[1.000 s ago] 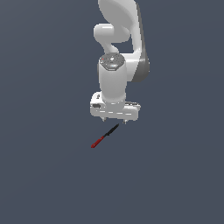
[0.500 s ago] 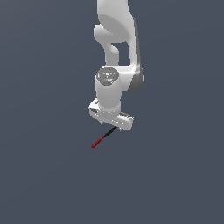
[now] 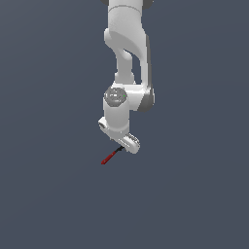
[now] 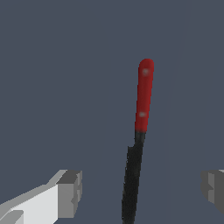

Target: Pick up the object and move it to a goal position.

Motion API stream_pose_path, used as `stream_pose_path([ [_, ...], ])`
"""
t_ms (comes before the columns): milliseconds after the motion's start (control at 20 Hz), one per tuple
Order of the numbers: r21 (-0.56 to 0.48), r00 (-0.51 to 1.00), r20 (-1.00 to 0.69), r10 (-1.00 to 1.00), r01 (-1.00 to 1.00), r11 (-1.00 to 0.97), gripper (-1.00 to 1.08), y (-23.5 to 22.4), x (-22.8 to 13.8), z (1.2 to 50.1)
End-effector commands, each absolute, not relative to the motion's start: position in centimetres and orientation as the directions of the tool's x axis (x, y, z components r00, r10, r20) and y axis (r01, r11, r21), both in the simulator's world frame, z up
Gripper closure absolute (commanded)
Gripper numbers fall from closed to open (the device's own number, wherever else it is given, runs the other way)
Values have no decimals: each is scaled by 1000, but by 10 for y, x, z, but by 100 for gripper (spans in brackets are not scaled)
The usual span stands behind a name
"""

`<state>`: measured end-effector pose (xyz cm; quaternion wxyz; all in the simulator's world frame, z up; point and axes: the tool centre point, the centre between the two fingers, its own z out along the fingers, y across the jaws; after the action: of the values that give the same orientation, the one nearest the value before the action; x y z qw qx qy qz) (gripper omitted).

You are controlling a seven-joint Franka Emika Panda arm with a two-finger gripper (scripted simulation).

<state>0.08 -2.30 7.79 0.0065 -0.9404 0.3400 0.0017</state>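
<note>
The object is a knife with a red handle (image 3: 107,159) and a black blade, lying flat on the dark grey floor. In the exterior view my gripper (image 3: 123,146) hangs straight over the knife's black end, and the white hand hides most of the blade. In the wrist view the red handle (image 4: 144,94) points away from the gripper and the black blade (image 4: 133,175) runs between the two fingers. The gripper (image 4: 141,189) is open, with one grey fingertip (image 4: 70,192) and the other (image 4: 212,185) on either side of the knife, neither touching it.
The floor (image 3: 53,194) is a plain dark grey surface. The white arm (image 3: 127,58) rises above the gripper. No other object shows.
The hand has turned about its vertical axis and come lower over the knife's black end. The knife has not moved.
</note>
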Motion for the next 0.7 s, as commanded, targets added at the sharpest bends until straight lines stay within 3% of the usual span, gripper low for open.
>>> stream_pose_path([
  [0,-7,737,-5,-676,-676,-737,-92,-27,0,71],
  [650,0,685,-1,-729,-729,-685,-92,-32,-2,57],
])
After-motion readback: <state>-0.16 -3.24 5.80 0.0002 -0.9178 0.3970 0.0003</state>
